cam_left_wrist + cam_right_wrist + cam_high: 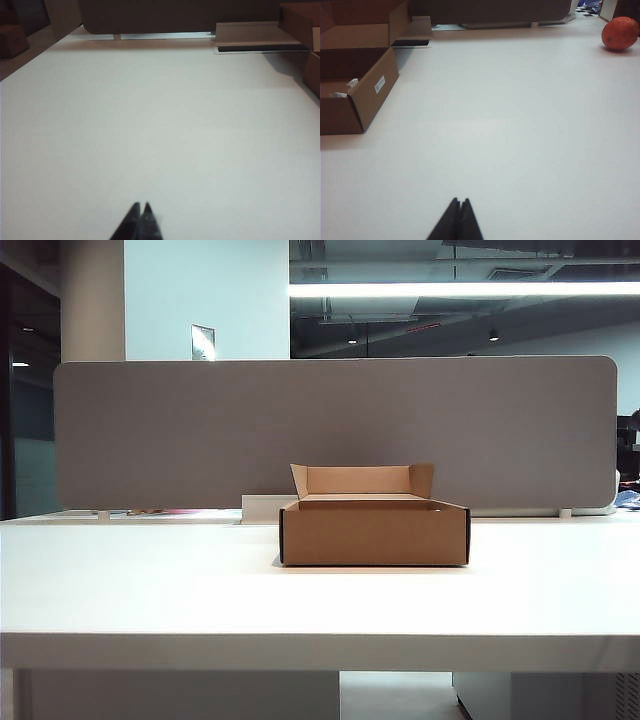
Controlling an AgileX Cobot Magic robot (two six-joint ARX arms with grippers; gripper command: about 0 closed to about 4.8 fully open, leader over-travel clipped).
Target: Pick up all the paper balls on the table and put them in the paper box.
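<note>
Closed claws [141,206] [460,201]; box [374,532] crosswise, flap rearward.

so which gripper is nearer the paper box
Right. The right gripper sees the paper box close alongside; the left gripper sees only its edge, farther off.

A grey fabric divider panel [335,435] is seen standing upright at the back, and a round orange-red fruit [620,33] is seen resting near its far end, well apart.

Left tool [140,207] – two black tapered fingertips, matte. Right tool [459,201] – same black pointed pair.
</note>
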